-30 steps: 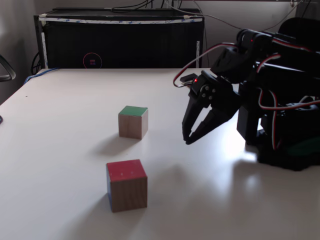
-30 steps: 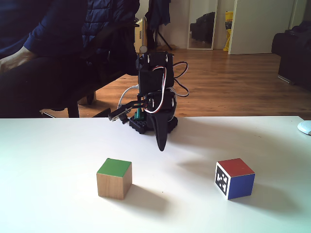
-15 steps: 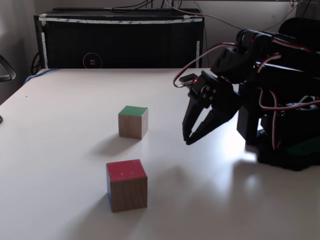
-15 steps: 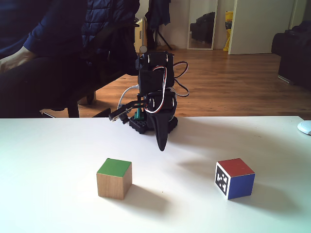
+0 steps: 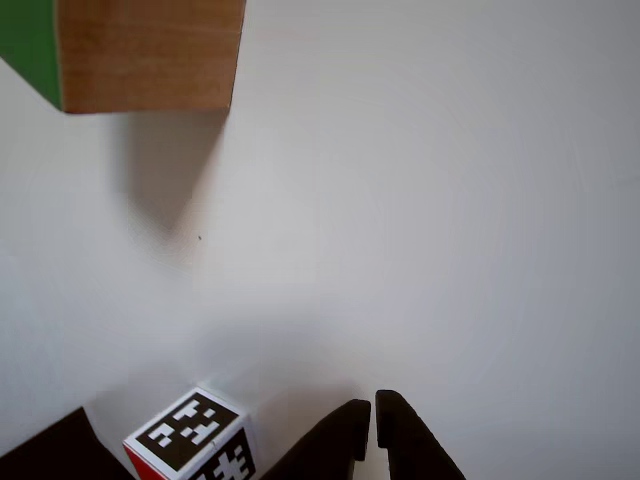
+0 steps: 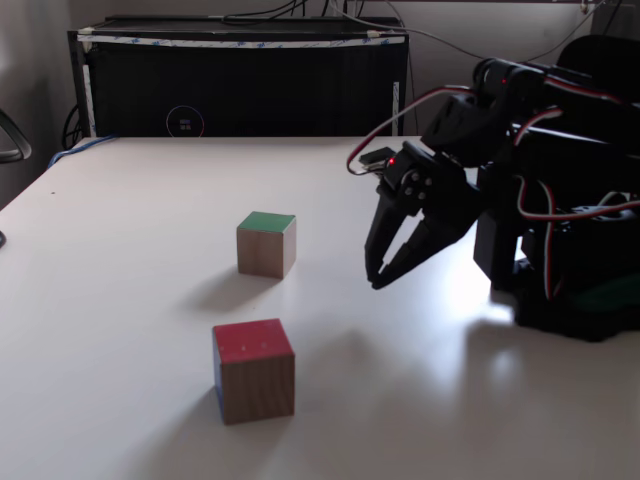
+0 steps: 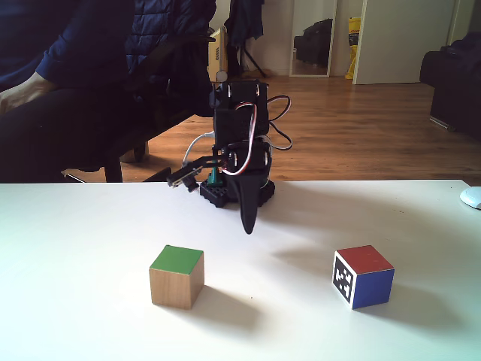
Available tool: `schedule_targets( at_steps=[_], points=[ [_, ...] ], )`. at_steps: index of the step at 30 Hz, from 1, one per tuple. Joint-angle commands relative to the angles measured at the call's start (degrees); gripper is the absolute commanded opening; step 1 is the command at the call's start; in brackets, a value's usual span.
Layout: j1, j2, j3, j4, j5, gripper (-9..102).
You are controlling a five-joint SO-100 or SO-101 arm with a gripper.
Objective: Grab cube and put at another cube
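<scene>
The cube (image 6: pixel 266 245) is light wood with a green top and rests on the white table (image 6: pixel 120 260). It sits at front left in another fixed view (image 7: pixel 176 277) and at the top left in the other view (image 5: pixel 150 55). Another cube (image 7: pixel 363 276), with a red top and a black-and-white marker face, stands apart from it; it also shows as the nearer cube (image 6: pixel 253 370) and at the bottom left (image 5: pixel 195 440). My gripper (image 6: pixel 377 278) hangs shut above bare table, holding nothing, between and behind both cubes (image 7: pixel 248 226), its tips nearly together (image 5: pixel 372 420).
The arm's black base (image 6: pixel 570 290) stands at the right of the table. A black cabinet (image 6: pixel 240 85) lines the far edge. A seated person (image 7: pixel 75 75) is behind the table. A white object (image 7: pixel 472 197) lies at the right edge.
</scene>
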Motion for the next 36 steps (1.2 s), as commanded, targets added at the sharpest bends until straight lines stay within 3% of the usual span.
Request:
schedule_targets(
  at_steps=[1, 15, 20, 29, 36],
  points=[
    [-0.6, 0.4, -2.1, 0.1, -0.3, 0],
    [0.7, 0.2, -5.7, -1.9, 4.0, 1],
    [0.7, -13.1, -18.0, -2.5, 7.8, 3],
    [5.4, -35.9, -39.3, -1.5, 12.0, 24],
    [9.5, -45.3, -44.8, -0.1, 7.6, 37]
  ],
)
